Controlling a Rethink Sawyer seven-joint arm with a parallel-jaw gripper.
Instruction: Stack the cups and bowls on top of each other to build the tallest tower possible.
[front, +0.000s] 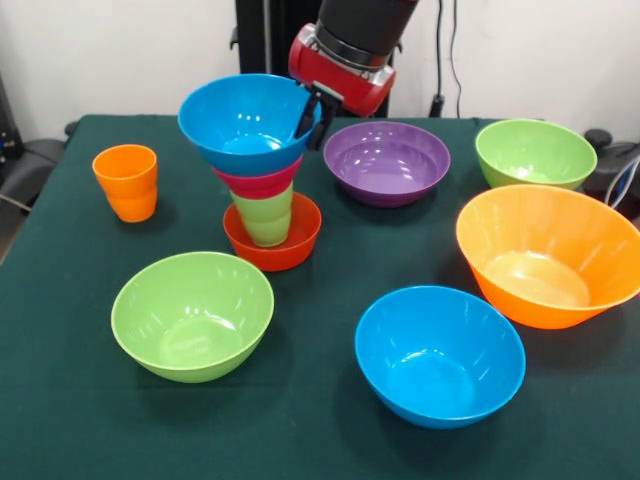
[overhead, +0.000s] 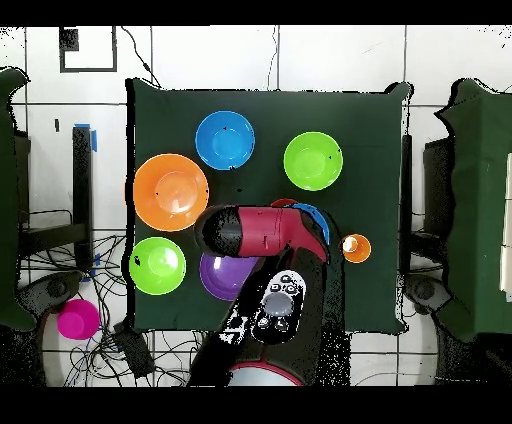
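Reaching down from above at a slant, red-and-black gripper (front: 309, 118) hanging over the multicoloured tower (front: 262, 190). Jaws pinching the rim of the topmost glossy blue plastic bowl (front: 245, 122).

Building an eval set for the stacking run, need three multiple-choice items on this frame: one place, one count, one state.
1. Where is the orange cup?
A. In the tower
B. Inside the purple bowl
C. Alone on the table, apart from the tower

2. How many lime green bowls are on the table?
A. Two
B. One
C. Three

3. What is the gripper doing?
A. Hanging free above the table
B. Gripping the rim of the top blue bowl
C. Lifting the large orange bowl

Key:
1 C, the cup stands by itself to one side of the tower.
2 A, one lime green bowl sits near the camera and another at the far side.
3 B, the jaws sit astride that bowl's rim, one inside and one outside.
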